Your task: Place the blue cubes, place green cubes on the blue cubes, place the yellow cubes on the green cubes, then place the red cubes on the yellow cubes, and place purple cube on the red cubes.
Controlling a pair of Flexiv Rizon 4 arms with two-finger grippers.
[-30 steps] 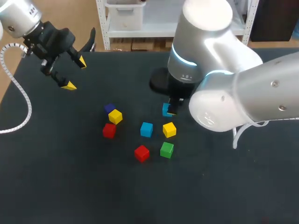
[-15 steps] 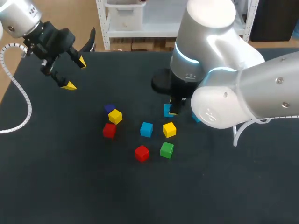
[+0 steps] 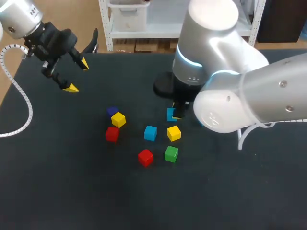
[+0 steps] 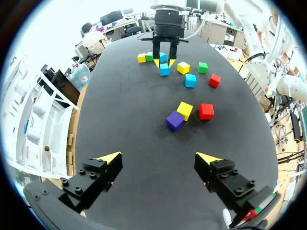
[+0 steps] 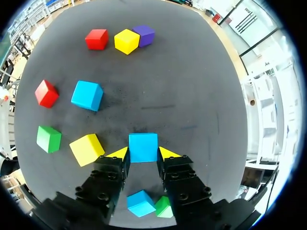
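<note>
My right gripper (image 5: 143, 153) is shut on a blue cube (image 5: 143, 146), low over the table's middle; the head view shows this blue cube (image 3: 171, 114) under the big right arm. Ahead of it lie a second blue cube (image 3: 150, 132), two yellow cubes (image 3: 173, 133) (image 3: 118, 120), two red cubes (image 3: 145, 157) (image 3: 112, 134), a green cube (image 3: 171, 154) and a purple cube (image 3: 112, 111). My left gripper (image 3: 77, 75) hangs open over the table's far left corner, holding nothing. In the left wrist view the purple cube (image 4: 175, 120) is well ahead of the left gripper (image 4: 158, 158).
Behind the right gripper's fingers lie another blue cube (image 5: 140, 203) and a green cube (image 5: 164, 207), hidden under the arm in the head view. The left wrist view shows a yellow cube (image 4: 141, 58) beside them. The table's near half is bare dark surface (image 3: 96, 201).
The right arm swayed slightly to the right and came back, still gripping the blue cube. The left arm and the loose cubes have not moved.
</note>
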